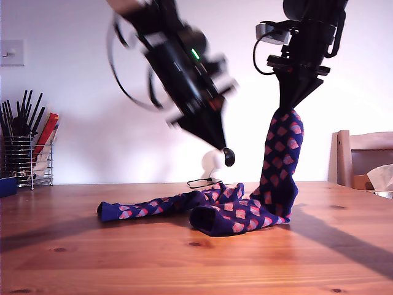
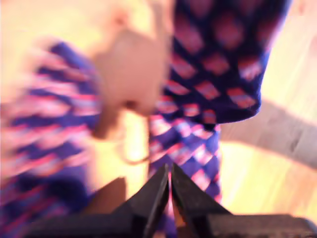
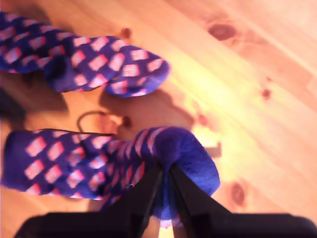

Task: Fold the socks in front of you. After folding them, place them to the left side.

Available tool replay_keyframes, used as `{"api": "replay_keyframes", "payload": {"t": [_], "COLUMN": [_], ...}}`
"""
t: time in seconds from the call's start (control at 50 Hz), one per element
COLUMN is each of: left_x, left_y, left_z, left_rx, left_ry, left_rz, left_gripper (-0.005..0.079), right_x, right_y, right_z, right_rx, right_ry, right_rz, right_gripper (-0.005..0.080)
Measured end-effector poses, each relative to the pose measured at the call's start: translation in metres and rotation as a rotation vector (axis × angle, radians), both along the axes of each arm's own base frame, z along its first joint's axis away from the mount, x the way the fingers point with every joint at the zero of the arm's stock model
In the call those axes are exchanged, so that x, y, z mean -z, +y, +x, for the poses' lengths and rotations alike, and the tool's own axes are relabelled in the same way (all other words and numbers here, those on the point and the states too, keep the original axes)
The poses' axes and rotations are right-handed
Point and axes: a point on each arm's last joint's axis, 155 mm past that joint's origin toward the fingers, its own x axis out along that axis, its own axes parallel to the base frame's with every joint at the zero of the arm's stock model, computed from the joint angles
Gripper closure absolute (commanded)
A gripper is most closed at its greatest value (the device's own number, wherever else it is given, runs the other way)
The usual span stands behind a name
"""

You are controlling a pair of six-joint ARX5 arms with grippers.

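One of the socks [image 1: 166,203], navy with pink diamonds, lies flat on the wooden table [image 1: 92,258]. The other sock [image 1: 281,160] hangs by one end from my second gripper [image 1: 286,110], and its lower part rests bunched on the table [image 1: 230,220]. The second wrist view shows my second gripper [image 3: 166,171] shut on that sock's plain blue end [image 3: 190,156]. The flat sock [image 3: 99,64] lies beyond it. My first gripper [image 1: 224,150] is blurred in the air above the socks, to the exterior view's left of the hanging sock. In its own blurred view my first gripper [image 2: 169,171] looks shut and holds nothing.
A wire holder of utensils [image 1: 27,153] stands at the exterior view's far left, with a blue box [image 1: 7,185] beside it. A wooden chair [image 1: 362,157] and white paper [image 1: 382,177] are at that view's right. A thin dark loop [image 1: 202,182] lies behind the socks.
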Motion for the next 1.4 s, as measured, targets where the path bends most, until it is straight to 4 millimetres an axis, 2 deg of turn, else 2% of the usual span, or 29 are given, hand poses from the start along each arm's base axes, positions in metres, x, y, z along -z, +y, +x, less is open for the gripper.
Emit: {"api": "replay_keyframes", "payload": {"t": [0.08, 0.22, 0.56, 0.66, 0.76, 0.9, 0.98, 1.28, 1.34, 1.4], "left_x": [-0.009, -0.004, -0.008, -0.022, -0.049, -0.092, -0.108, -0.105, -0.105, -0.105], "left_y": [0.014, 0.039, 0.092, 0.105, 0.117, 0.121, 0.121, 0.122, 0.124, 0.126], "left_z": [0.002, 0.009, 0.04, 0.043, 0.044, 0.037, 0.032, 0.032, 0.033, 0.034], "left_rx": [-0.018, -0.061, -0.176, -0.202, -0.224, -0.227, -0.224, -0.225, -0.229, -0.232], "left_ry": [0.002, 0.034, 0.03, 0.014, -0.033, -0.113, -0.141, -0.13, -0.13, -0.129], "left_rz": [0.004, 0.025, 0.021, 0.013, -0.009, -0.046, -0.061, -0.06, -0.061, -0.064], "left_gripper": [0.0766, 0.0766, 0.0766, 0.0766, 0.0766, 0.0766, 0.0766, 0.0766, 0.0766, 0.0766], "right_x": [0.0, 0.001, 0.003, 0.004, 0.006, 0.009, 0.01, 0.019, 0.021, 0.023], "right_y": [0.009, 0.032, 0.081, 0.09, 0.098, 0.111, 0.118, 0.132, 0.136, 0.14], "right_z": [-0.004, -0.014, -0.039, -0.047, -0.056, -0.07, -0.078, -0.118, -0.122, -0.126], "right_rx": [-0.011, -0.052, -0.102, -0.108, -0.113, -0.125, -0.135, -0.176, -0.187, -0.198], "right_ry": [0.006, 0.016, 0.048, 0.069, 0.09, 0.12, 0.136, 0.271, 0.292, 0.31], "right_rz": [0.004, 0.006, 0.03, 0.031, 0.033, 0.032, 0.03, 0.039, 0.05, 0.061], "right_gripper": [0.0765, 0.0765, 0.0765, 0.0765, 0.0765, 0.0765, 0.0765, 0.0761, 0.0723, 0.065]}}
